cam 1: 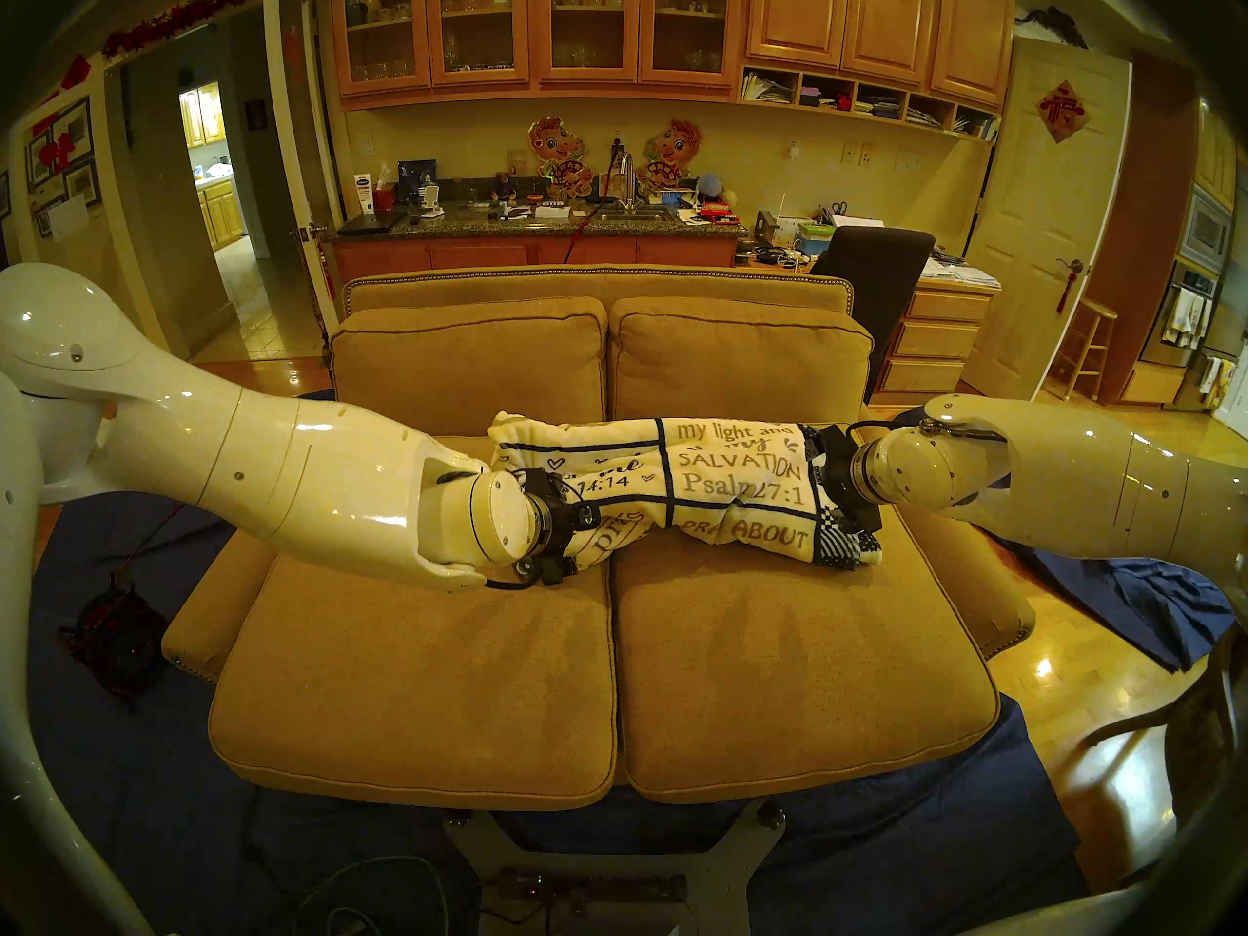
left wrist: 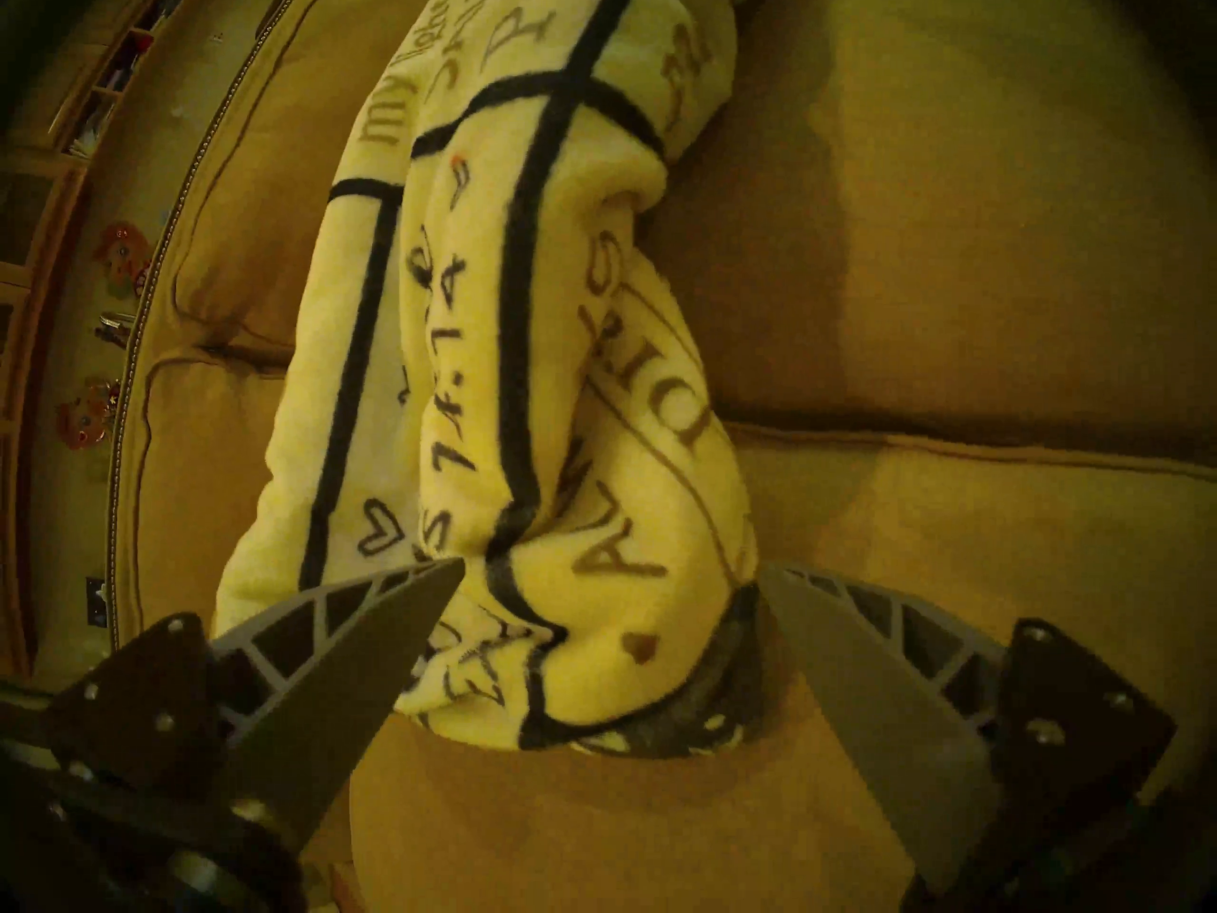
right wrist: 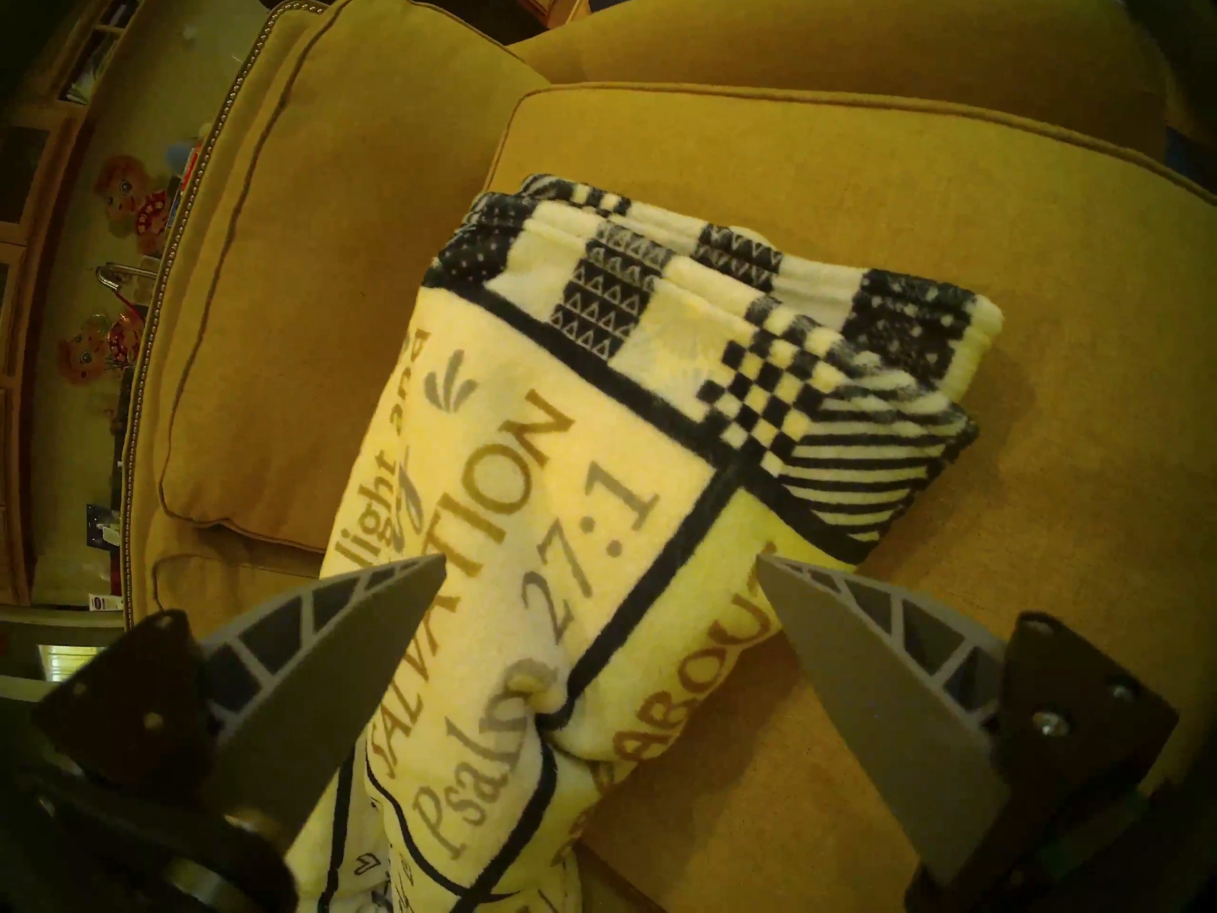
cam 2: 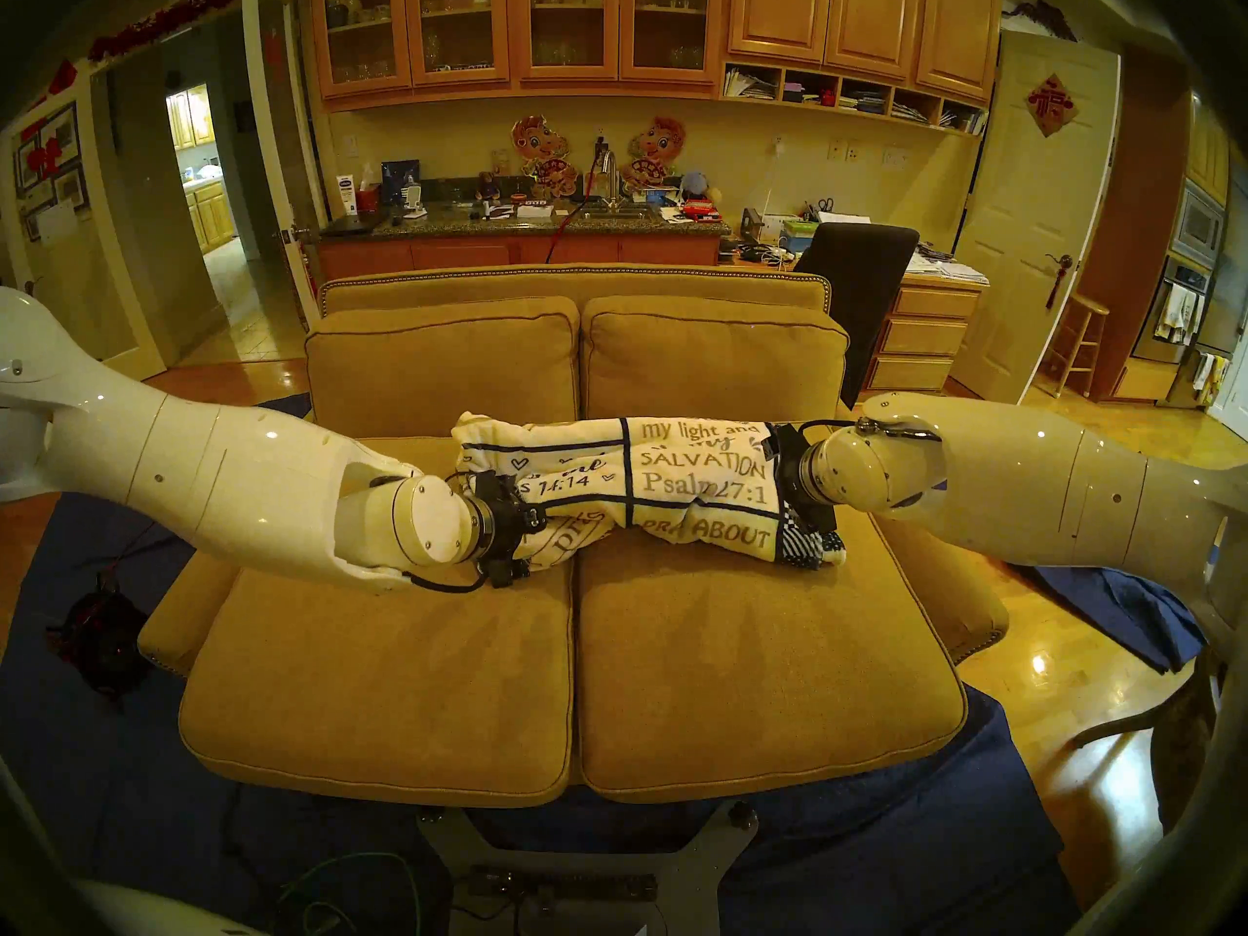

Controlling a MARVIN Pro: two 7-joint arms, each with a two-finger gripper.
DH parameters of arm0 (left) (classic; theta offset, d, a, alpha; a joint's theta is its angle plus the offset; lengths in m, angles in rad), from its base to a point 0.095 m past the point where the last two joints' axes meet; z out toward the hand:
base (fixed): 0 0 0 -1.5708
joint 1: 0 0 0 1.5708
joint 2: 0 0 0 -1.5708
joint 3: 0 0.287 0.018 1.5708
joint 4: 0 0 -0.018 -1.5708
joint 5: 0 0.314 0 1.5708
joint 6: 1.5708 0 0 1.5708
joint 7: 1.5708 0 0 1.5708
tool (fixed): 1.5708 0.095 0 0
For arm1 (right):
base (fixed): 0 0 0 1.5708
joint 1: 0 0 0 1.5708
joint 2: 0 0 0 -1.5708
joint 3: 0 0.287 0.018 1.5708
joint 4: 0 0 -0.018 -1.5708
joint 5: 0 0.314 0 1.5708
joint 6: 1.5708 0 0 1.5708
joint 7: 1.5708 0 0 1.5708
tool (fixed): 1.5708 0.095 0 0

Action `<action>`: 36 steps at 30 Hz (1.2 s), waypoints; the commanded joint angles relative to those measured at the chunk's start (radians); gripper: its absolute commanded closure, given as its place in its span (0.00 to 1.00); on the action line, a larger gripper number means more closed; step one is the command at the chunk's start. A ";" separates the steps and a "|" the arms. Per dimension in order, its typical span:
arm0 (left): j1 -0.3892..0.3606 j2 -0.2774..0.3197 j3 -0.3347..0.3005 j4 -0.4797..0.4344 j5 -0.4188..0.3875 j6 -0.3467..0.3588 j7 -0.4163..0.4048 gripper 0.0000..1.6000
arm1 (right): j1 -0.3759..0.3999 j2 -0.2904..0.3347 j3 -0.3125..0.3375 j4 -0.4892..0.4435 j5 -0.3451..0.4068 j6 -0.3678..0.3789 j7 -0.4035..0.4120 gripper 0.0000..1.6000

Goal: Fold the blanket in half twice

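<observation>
You have one blanket [cam 1: 709, 482], bunched into a long folded roll across the two seat cushions of the sofa [cam 1: 419, 658]. Your left gripper [left wrist: 609, 572] stands wide, empty, over its near end; your right gripper [right wrist: 600, 566] stands wide, empty, just short of its checkered end.
</observation>
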 commanded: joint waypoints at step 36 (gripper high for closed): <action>0.196 -0.052 0.070 0.240 0.054 -0.051 0.133 0.00 | -0.438 -0.059 0.378 -0.054 -0.002 -0.294 0.030 0.00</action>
